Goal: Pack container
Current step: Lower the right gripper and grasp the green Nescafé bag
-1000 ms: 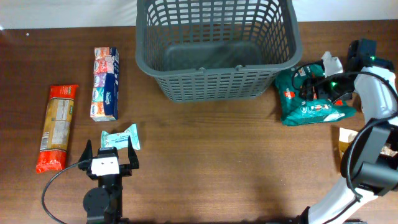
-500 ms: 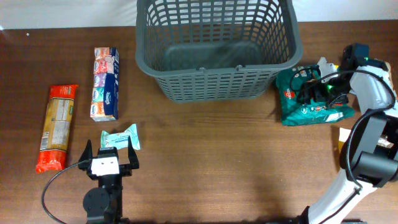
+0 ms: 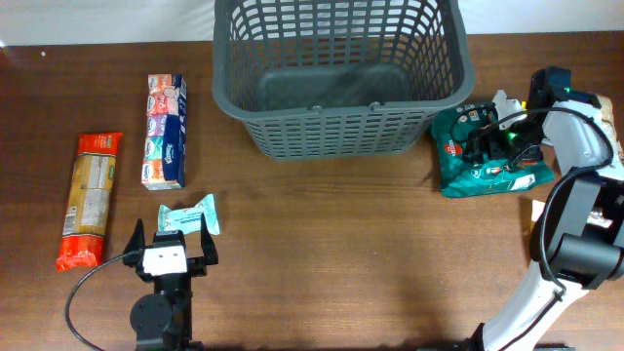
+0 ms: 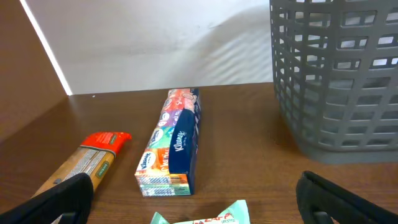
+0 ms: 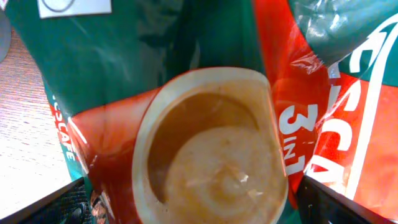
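The container, a large dark grey lattice basket (image 3: 341,132), stands at the back centre and holds nothing; its side shows in the left wrist view (image 4: 336,81). My right gripper (image 3: 487,141) is open and sits low over a green and red coffee bag (image 3: 473,175) just right of the basket. The bag (image 5: 205,124) fills the right wrist view between the spread fingers (image 5: 205,202). My left gripper (image 3: 173,235) is open at the front left, with a small mint-green packet (image 3: 192,214) just ahead of its fingers (image 4: 202,202).
A tissue multipack (image 3: 166,130) lies left of the basket. A long red and tan pasta packet (image 3: 90,200) lies near the left edge. A yellowish packet (image 3: 539,219) shows partly behind the right arm.
The right arm has moved down a little over the coffee bag. The left arm and the other packets have not moved.
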